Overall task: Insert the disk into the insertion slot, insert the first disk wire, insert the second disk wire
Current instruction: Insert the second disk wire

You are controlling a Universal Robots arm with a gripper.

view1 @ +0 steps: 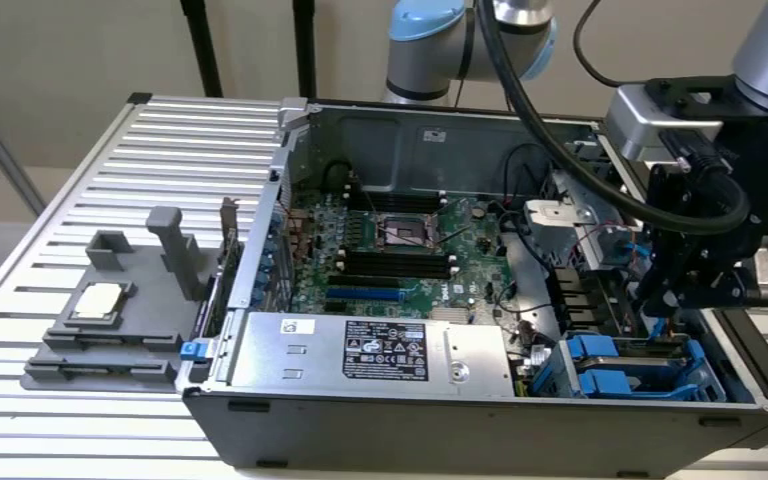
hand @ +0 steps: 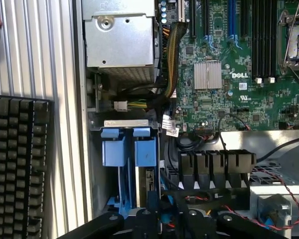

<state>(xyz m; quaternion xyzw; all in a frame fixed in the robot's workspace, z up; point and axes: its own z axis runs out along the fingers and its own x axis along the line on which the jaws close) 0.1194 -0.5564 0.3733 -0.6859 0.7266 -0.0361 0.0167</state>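
The open PC case (view1: 357, 120) is sitting on a slatted table (view1: 157, 140), power-supply box (view1: 371, 350) up front. The disk (view1: 624, 365) is sitting down in the insertion slot (view1: 704, 385), cables crowding nearby. The gripper (view1: 671, 305) is hovering right above it; its jaws are standing partly open.

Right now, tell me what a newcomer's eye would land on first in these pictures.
First, the open computer case on the slatted metal table, its green motherboard bare in the middle. Next, the bright blue frames in the drive cage at the case's front corner, on the exterior view's right, with the black gripper hanging just above them. The grey labelled power-supply box lies along the near edge.
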